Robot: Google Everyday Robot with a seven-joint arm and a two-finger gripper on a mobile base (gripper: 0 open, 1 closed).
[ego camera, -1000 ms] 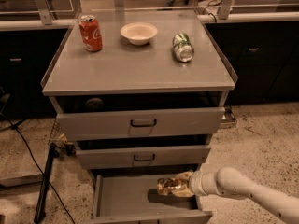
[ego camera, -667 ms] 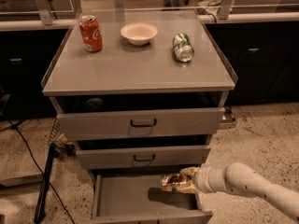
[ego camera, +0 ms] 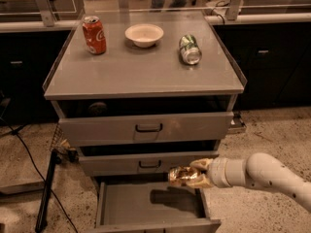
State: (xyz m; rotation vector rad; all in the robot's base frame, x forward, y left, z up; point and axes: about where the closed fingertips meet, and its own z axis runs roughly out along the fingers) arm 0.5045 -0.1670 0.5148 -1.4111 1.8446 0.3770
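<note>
Atop the grey metal drawer cabinet [ego camera: 146,75], an upright red soda can [ego camera: 94,35] stands at 10 o'clock, a round white bowl [ego camera: 144,35] at 12, a tipped green can [ego camera: 190,49] at 1. Over the open bottom drawer [ego camera: 124,208], at 5, the gripper [ego camera: 191,175] pinches a golden can [ego camera: 178,175].

Likely Coca-Cola on red can [ego camera: 94,35], gripper [ego camera: 190,176] gripping can [ego camera: 178,177] above open drawer [ego camera: 141,210]

Indistinct item [ego camera: 179,176] in hand [ego camera: 191,175] above drawer [ego camera: 131,208]

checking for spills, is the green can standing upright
No, the green can lies on its side, while the gripper holds a shiny can over the open bottom drawer.
</note>
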